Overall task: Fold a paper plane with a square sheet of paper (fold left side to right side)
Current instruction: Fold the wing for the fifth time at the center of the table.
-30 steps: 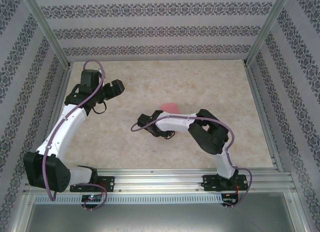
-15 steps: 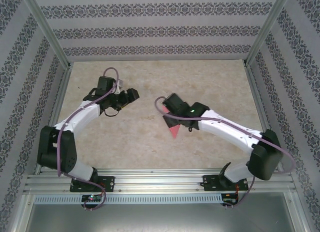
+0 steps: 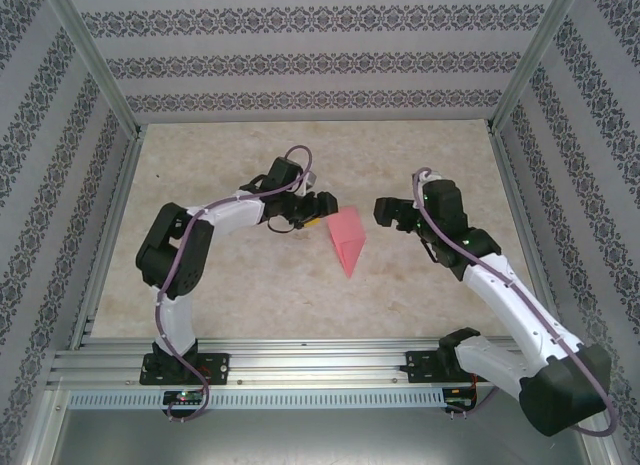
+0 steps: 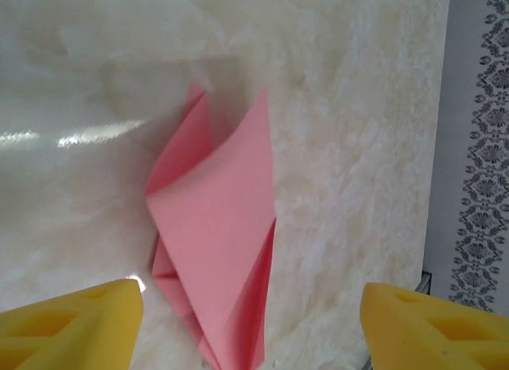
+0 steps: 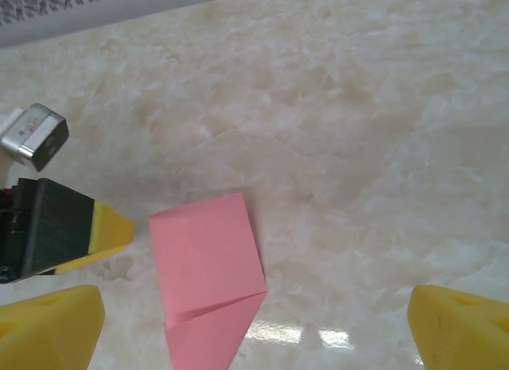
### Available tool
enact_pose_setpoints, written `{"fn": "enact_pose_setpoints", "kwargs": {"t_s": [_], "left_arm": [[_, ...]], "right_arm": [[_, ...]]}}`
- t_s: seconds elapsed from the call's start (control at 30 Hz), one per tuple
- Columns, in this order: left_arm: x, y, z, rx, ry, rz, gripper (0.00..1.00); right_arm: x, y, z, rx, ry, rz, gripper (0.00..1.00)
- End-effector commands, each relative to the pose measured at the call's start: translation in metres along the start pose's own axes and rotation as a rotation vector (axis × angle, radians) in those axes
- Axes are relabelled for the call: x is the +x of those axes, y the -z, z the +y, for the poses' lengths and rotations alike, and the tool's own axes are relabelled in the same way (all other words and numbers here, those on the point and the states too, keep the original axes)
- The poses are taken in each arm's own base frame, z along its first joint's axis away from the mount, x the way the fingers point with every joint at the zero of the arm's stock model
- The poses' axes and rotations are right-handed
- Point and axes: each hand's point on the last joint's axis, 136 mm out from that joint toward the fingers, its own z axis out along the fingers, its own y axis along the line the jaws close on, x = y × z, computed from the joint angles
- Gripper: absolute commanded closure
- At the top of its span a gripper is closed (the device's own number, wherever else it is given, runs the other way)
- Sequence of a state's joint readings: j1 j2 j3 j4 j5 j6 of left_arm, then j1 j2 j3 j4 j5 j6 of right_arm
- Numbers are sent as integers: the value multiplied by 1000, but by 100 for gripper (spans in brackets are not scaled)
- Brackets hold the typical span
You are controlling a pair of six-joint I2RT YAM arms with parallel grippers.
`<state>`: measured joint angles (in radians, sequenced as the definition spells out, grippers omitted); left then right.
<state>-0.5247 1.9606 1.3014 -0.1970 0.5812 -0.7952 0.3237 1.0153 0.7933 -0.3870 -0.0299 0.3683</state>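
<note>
The square sheet of paper point(image 3: 347, 240) lies folded into a pink pointed shape on the marble-look table point(image 3: 250, 295), tip toward the arms. My left gripper point(image 3: 322, 207) hovers at its upper left edge, open. In the left wrist view the paper point(image 4: 215, 259) rests on the table below the gap between the yellow fingertips point(image 4: 71, 322), its top layer slightly lifted. My right gripper point(image 3: 383, 209) stands open a little to the right of the paper, apart from it. The right wrist view has the paper point(image 5: 208, 278) ahead of the wide-apart gripper point(image 5: 254, 330), with a crease across its lower part.
Patterned walls point(image 3: 300, 65) and metal posts point(image 3: 95, 70) close in the table on three sides. A metal rail point(image 3: 320, 360) carrying both arm bases runs along the near edge. The left gripper's black, yellow-tipped finger point(image 5: 75, 227) sits left of the paper in the right wrist view.
The right gripper has let go of the paper, opened wide and drawn back to the right. The left arm has swung right, up to the paper's left edge.
</note>
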Motion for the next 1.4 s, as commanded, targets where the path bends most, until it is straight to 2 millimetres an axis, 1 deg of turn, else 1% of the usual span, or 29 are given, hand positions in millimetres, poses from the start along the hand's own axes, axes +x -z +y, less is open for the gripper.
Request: {"fn": "enact_pose_setpoints", "kwargs": {"t_s": [0.0, 0.13, 0.23, 0.3, 0.37, 0.43, 0.5, 0.57, 0.63, 0.7, 0.83, 0.97, 1.07, 1.2, 1.37], "left_arm": [[-4, -19, -5, 21, -9, 19, 29], [-1, -40, -2, 35, 4, 62, 34], [-1, -49, -2, 43, 2, 77, 45], [-1, -50, -2, 46, -7, 72, 56], [-1, -51, 0, 44, -34, 71, 69], [1, -49, 1, 43, -58, 75, 78], [3, -45, 1, 49, -85, 74, 85], [4, -38, -1, 79, -108, 65, 90], [5, -30, -3, 119, -122, 53, 93], [5, -21, -5, 161, -141, 38, 96], [10, -3, -14, 250, -192, 25, 98], [20, 10, -29, 327, -255, 42, 99], [24, 17, -37, 361, -287, 54, 99], [28, 22, -43, 383, -310, 62, 99], [30, 25, -49, 415, -320, 74, 100]], "right_arm": [[-7, 0, 3, -138, -142, -50, 2], [2, -6, -11, -170, -234, -43, 2], [9, -12, -9, -235, -269, 7, 2], [15, -18, -7, -288, -296, 60, 3], [22, -26, -1, -368, -323, 120, 15], [31, -37, 1, -423, -349, 184, 28], [37, -46, 6, -478, -345, 227, 39], [43, -54, 7, -507, -331, 252, 46], [47, -61, 8, -528, -313, 270, 49], [49, -68, 10, -558, -297, 287, 51], [51, -77, 16, -632, -274, 315, 49], [54, -83, 28, -728, -251, 350, 47], [55, -84, 36, -793, -241, 372, 47], [56, -84, 47, -865, -228, 401, 46], [68, -87, 56, -899, -212, 463, 47]]}}
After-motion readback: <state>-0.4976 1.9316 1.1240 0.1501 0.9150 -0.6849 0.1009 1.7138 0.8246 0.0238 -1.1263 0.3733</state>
